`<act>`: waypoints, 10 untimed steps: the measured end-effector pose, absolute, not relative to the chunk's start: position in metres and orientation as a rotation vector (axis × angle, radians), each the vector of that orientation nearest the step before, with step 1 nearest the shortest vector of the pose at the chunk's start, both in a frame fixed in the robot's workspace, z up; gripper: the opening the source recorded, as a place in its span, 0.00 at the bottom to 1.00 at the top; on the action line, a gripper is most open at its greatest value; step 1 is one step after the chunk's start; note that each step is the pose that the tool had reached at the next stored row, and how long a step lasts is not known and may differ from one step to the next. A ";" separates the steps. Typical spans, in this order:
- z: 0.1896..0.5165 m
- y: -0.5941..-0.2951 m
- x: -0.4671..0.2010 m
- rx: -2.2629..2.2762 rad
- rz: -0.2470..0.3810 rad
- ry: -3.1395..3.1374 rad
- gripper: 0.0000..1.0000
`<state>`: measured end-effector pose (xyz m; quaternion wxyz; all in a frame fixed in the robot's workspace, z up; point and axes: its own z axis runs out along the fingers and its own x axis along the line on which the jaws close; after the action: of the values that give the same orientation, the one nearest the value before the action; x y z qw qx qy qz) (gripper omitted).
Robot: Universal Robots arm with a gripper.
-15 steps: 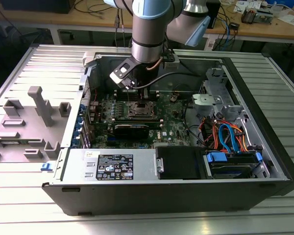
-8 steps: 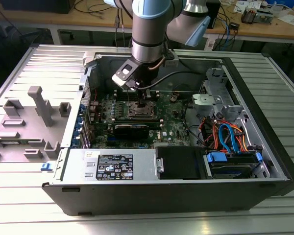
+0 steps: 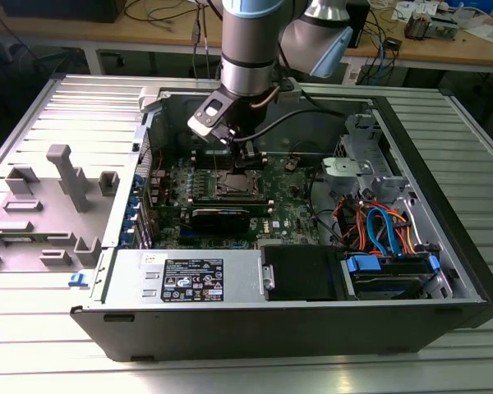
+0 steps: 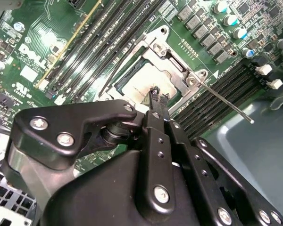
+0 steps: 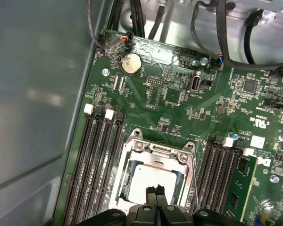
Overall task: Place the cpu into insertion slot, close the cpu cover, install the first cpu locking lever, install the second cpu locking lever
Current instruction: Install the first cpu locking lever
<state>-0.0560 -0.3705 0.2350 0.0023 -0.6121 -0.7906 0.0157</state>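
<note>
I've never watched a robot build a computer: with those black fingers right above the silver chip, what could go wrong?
The gripper, shut, hangs right over the cpu in its insertion slot; pushing down hard might scratch it. One locking lever juts out free across the memory slots, so a sideways slip might snag it.

The cpu [image 5: 153, 179] is showing a dull, matt silver metal top. The cpu cover [image 5: 155, 153] is presenting brighter bare metal, smooth and lightly reflective. The tool [image 4: 155, 94] is appearing matt black, with shiny metal screw heads set in its body. The motherboard [image 5: 179, 110] is displaying a glossy green lacquered surface. The locking lever [image 4: 226, 102] is reading as a thin polished metal rod. In the exterior view, the counter [image 3: 230, 369] is showing ribbed, satin grey metal.
</note>
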 end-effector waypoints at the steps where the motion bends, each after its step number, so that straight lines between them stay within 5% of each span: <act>1: 0.236 -0.370 -0.056 -1.918 0.049 -2.482 0.11; 10: 0.236 -0.370 -0.056 -1.702 0.050 -2.638 0.11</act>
<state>-0.0560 -0.3705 0.2357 0.0009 -0.5420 -0.8402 0.0159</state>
